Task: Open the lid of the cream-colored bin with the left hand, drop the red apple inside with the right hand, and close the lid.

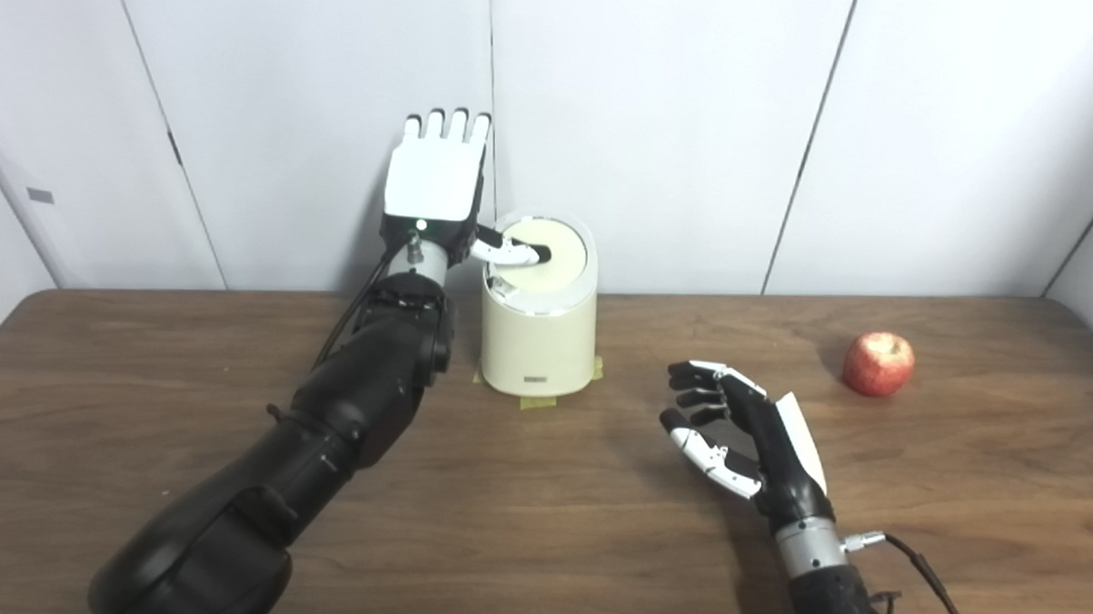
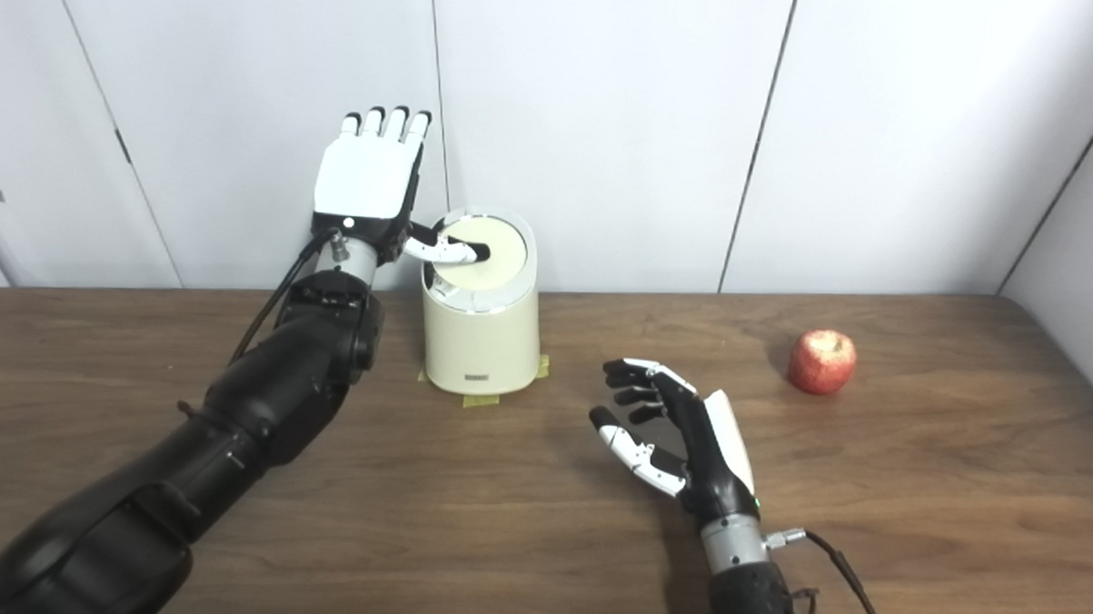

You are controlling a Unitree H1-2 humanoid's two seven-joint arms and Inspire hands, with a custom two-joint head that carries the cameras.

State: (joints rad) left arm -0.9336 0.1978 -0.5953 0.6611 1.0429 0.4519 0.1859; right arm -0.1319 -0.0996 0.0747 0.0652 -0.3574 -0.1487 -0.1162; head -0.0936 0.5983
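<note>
Cream-colored cylindrical plastic bin (image 1: 538, 343) stands at rear centre of brown wooden table (image 1: 143, 402); red round apple (image 1: 878, 363) lies well apart, right.

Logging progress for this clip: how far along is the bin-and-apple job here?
Nothing looks finished. The lid of the cream-colored bin appears down. In hand: the left robot hand is raised beside the bin, fingers apart, thumb reaching over the lid. Left to do: the red apple sits untouched on the table, apart from the partly closed, empty right robot hand; opening, dropping and closing all remain.
</note>
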